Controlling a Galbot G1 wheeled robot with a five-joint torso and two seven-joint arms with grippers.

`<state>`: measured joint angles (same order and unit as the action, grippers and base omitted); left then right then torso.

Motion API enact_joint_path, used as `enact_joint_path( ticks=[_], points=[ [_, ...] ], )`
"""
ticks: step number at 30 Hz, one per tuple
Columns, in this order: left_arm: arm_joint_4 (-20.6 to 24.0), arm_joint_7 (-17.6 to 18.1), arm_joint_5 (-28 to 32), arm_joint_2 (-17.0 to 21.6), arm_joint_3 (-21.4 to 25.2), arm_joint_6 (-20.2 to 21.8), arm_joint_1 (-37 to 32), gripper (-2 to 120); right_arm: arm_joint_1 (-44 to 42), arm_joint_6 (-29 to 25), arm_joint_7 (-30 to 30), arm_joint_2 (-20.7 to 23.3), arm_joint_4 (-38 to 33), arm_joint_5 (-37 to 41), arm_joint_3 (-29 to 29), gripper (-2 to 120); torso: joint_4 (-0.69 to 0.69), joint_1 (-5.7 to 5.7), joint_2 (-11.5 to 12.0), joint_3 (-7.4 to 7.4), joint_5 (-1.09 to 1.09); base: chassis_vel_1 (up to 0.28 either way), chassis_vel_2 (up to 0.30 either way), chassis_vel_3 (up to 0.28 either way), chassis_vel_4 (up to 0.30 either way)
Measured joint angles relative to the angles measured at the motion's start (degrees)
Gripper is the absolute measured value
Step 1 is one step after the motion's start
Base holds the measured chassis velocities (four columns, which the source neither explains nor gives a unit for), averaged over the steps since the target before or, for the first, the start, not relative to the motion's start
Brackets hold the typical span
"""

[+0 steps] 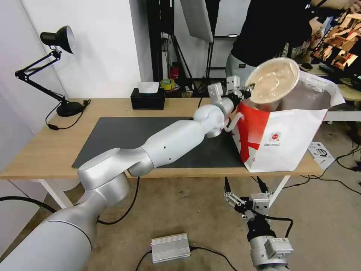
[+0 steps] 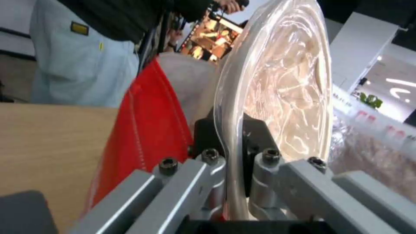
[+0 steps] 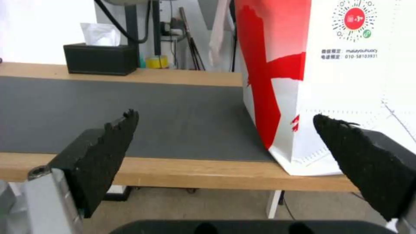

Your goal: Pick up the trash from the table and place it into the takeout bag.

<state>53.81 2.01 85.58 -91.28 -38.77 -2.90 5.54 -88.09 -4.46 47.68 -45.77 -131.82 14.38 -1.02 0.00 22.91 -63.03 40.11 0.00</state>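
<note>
One gripper is at work: the left gripper, reached across the bench to about 1 o'clock in the head view, is clamped on the rim of the beige bowl. In the left wrist view its fingers pinch the rim from both sides, and a clear film or lid appears to cover the bowl's mouth. The bowl is tipped nearly on edge, held over the open top of the takeout bag at the near-left corner of the opening; it is not yet released.

The right gripper hangs low at 5 o'clock, below the bench edge, jaws wide apart and holding nothing.

The bag stands upright at the right end of the bench, partly on the dark mat, foil lining visible at its mouth.

Progress, as judged: the mat and the bare wood carry no other trash. The white bowl and the red cup are nowhere on the bench; whether they lie inside the bag cannot be confirmed. The beige bowl looks to be the last item, with only lowering and release outstanding.

Non-task items: black tissue box at 12 o'clock, desk lamp at 10 o'clock.

Markings: the bag bears a round red logo ringed like a scan code, with small print beneath reading roughly "malayouhuoxy" and "010-58103931"; the accompanying characters are too small to read.
</note>
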Motion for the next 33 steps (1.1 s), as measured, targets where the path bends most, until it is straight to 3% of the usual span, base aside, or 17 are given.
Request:
enact_joint_path(
  ticks=[22,33],
  points=[
    [0.63,-0.68,-2.63,0.67,0.16,-0.44,-0.99,4,0.00,0.00,0.00,0.00,0.00,0.00,0.00,100,0.00,0.00,0.00,0.00,0.00,0.000,0.000,0.000,0.000],
    [2.51,-1.82,-3.04,2.47,-0.06,-1.05,-0.46,47,0.00,0.00,0.00,0.00,0.00,0.00,0.00,100,0.01,0.00,0.00,0.00,0.00,0.000,0.000,0.000,0.000]
  ],
)
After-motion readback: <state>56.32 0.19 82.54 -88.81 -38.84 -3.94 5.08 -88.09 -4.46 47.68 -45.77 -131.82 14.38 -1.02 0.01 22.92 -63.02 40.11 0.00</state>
